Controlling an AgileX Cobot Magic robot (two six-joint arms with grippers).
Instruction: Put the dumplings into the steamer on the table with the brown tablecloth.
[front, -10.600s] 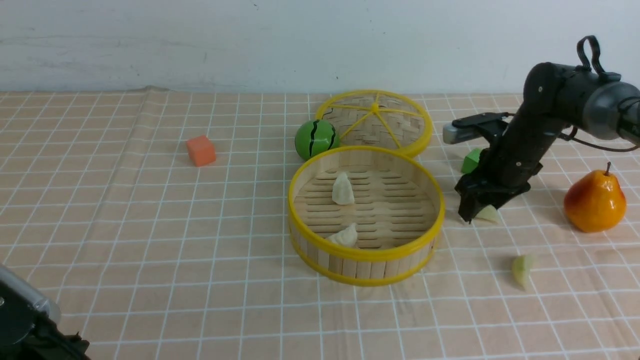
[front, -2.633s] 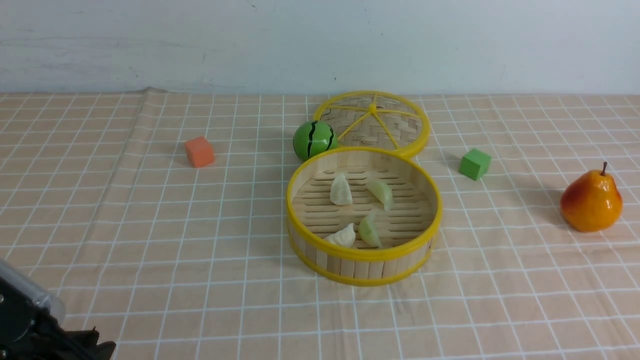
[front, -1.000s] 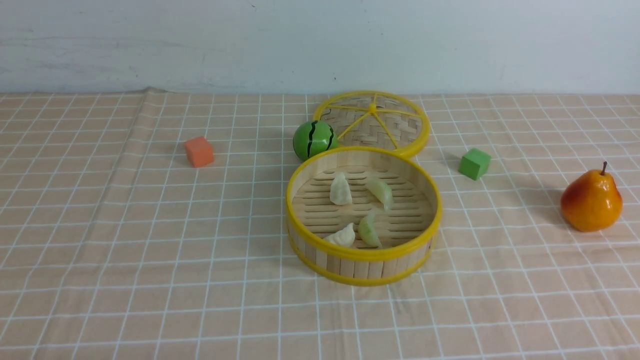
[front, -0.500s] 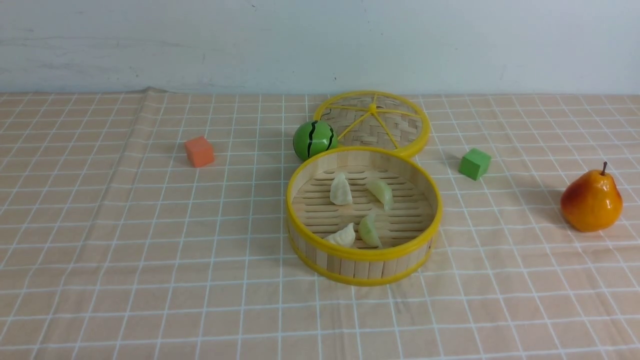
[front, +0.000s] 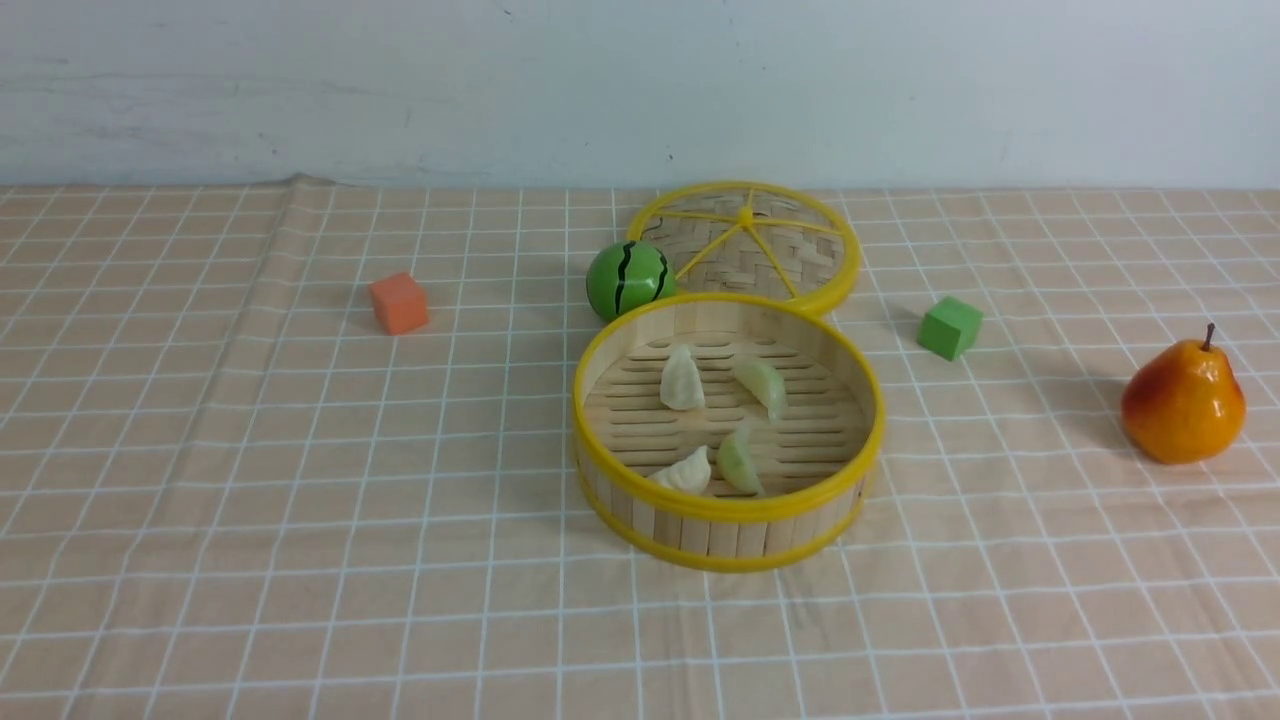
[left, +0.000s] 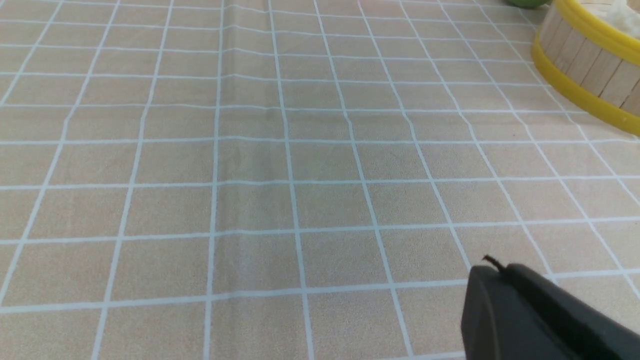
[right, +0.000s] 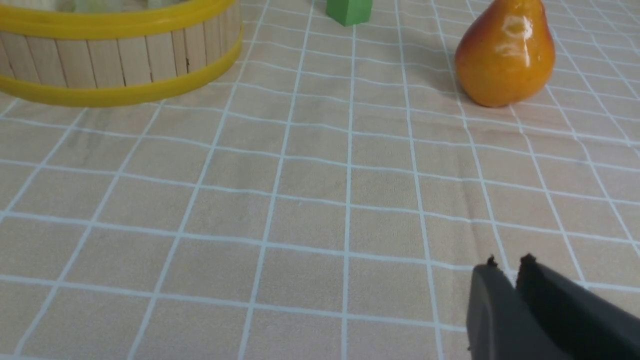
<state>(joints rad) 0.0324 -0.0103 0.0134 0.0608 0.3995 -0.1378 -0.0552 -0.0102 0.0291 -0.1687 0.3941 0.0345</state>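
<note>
The steamer (front: 728, 505) stands mid-table on the brown tablecloth (front: 300, 480). Inside lie two cream-white dumplings (front: 683, 380) (front: 686, 471) and two pale green dumplings (front: 762, 385) (front: 739, 461). Neither arm shows in the front view. In the left wrist view my left gripper (left: 492, 267) is shut and empty over bare cloth, with the steamer's wall (left: 585, 65) far off. In the right wrist view my right gripper (right: 506, 265) is shut and empty over bare cloth, apart from the steamer (right: 120, 55).
A flat woven disc with yellow spokes (front: 745, 245) lies behind the steamer, a green striped ball (front: 628, 279) beside it. An orange cube (front: 399, 302) sits at the left, a green cube (front: 949, 327) and a pear (front: 1183, 400) at the right.
The right arm left the table after the two green dumplings came to lie in the steamer. The left arm's tip dropped out of the lower left corner. Nothing moved in the last second.
</note>
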